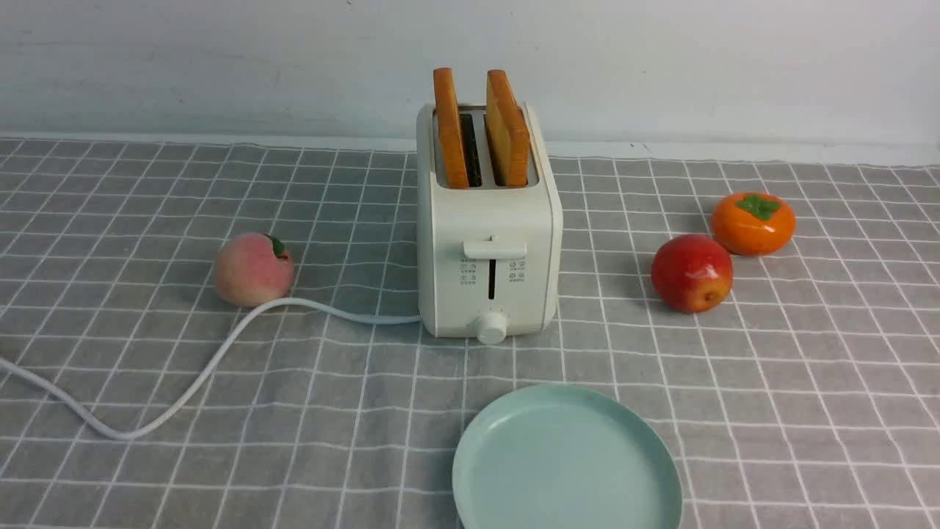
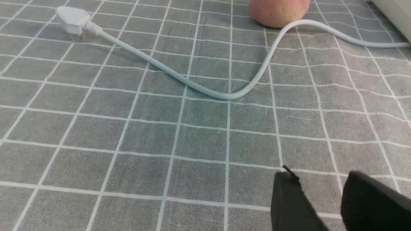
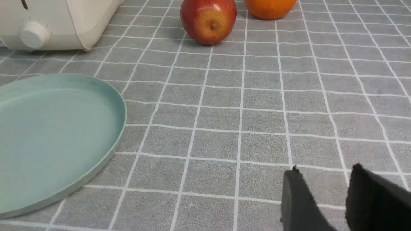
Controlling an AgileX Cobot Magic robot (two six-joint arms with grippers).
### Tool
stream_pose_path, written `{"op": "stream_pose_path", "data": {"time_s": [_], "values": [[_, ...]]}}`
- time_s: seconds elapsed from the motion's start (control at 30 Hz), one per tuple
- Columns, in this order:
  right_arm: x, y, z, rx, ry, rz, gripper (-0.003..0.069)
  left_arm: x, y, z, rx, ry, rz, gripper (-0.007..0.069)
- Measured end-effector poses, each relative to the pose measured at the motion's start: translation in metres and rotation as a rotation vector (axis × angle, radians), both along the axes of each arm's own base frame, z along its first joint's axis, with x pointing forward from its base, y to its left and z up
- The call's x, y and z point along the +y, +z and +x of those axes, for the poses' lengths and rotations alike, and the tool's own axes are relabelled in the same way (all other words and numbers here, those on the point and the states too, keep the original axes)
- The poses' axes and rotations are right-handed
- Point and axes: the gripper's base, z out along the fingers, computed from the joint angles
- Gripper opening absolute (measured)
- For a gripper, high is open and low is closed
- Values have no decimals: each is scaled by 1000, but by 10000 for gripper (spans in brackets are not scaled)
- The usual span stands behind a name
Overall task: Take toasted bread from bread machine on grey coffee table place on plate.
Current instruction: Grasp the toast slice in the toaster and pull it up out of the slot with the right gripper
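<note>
Left gripper and right gripper: jaws narrowly apart, empty, over the grey checked table. Plate nearest, bare. Behind it the toaster, lever facing the camera. Two toast slices stand upright in the slots, long edges running front-to-back. White wall behind.

Bread machine smooth plastic; table matt cloth; apple glossy.
</note>
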Motion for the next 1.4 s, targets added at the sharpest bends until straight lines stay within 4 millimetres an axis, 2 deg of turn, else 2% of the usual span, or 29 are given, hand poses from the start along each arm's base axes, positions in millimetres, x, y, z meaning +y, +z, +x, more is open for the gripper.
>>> {"op": "stream_pose_path", "data": {"time_s": [1.4], "values": [[0, 0, 0, -2, 0, 0, 240, 0, 1, 1, -18, -1, 1, 238]]}}
